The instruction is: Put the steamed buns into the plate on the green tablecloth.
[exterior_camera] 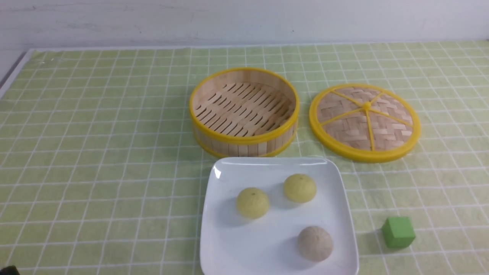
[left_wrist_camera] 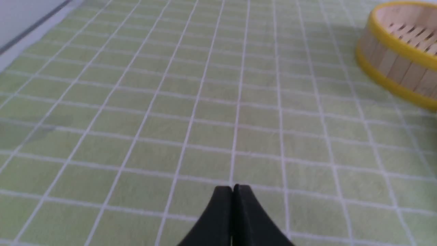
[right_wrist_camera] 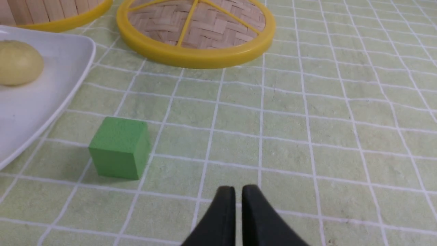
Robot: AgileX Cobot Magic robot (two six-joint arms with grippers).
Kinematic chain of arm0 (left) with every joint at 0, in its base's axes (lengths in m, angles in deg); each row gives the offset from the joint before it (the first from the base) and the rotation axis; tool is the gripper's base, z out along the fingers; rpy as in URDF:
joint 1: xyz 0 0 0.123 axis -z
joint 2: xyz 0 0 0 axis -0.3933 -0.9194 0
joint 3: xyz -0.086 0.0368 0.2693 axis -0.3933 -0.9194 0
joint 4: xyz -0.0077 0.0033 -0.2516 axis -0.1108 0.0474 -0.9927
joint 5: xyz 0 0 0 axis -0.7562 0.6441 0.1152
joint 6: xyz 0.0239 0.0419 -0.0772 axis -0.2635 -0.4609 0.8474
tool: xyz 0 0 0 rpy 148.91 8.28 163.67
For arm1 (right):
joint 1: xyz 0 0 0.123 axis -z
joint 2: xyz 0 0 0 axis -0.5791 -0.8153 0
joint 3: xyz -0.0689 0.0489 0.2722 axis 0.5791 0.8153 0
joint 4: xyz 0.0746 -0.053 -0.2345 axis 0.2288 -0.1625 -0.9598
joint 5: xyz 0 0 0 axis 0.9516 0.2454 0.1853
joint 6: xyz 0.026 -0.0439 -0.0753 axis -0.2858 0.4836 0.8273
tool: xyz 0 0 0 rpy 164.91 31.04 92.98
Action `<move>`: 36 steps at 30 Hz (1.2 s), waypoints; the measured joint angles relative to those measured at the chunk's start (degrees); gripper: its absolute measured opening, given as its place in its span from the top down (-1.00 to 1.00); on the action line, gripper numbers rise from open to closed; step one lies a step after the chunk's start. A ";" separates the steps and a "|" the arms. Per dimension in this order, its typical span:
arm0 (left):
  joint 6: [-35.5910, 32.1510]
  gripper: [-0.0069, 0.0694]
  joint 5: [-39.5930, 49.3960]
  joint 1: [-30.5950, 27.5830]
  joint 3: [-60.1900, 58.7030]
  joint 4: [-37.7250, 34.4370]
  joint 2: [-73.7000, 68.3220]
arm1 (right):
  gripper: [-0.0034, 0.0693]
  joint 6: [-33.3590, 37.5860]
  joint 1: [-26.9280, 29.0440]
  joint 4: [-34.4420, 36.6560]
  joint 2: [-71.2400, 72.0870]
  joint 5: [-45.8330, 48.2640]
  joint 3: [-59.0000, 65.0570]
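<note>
The white square plate lies on the green tablecloth at the front middle. Two yellow-green steamed buns and one beige-grey bun sit on it. In the right wrist view one yellow-green bun and the plate's edge show. My left gripper is shut and empty over bare cloth, left of the basket. My right gripper is shut and empty over cloth, near the green cube. Only the tip of my left gripper shows in the front view.
An empty yellow-rimmed bamboo basket stands behind the plate, and also shows in the left wrist view. Its woven lid lies to its right. A green cube sits right of the plate, and shows in the right wrist view.
</note>
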 joint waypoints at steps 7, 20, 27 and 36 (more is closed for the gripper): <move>1.93 0.75 -0.87 0.00 -0.96 1.54 0.11 | 0.72 0.00 0.00 0.00 0.00 0.05 0.00; 2.06 0.72 -0.87 0.00 -0.96 1.60 0.11 | 0.66 0.00 0.00 0.00 0.00 0.05 0.00; 1.83 0.68 -0.87 0.00 -0.96 2.04 0.11 | 0.63 0.00 0.00 0.00 0.00 0.05 0.00; -6.06 0.67 -0.87 0.00 -0.96 2.55 0.11 | 0.60 0.00 0.00 0.00 0.00 0.05 0.00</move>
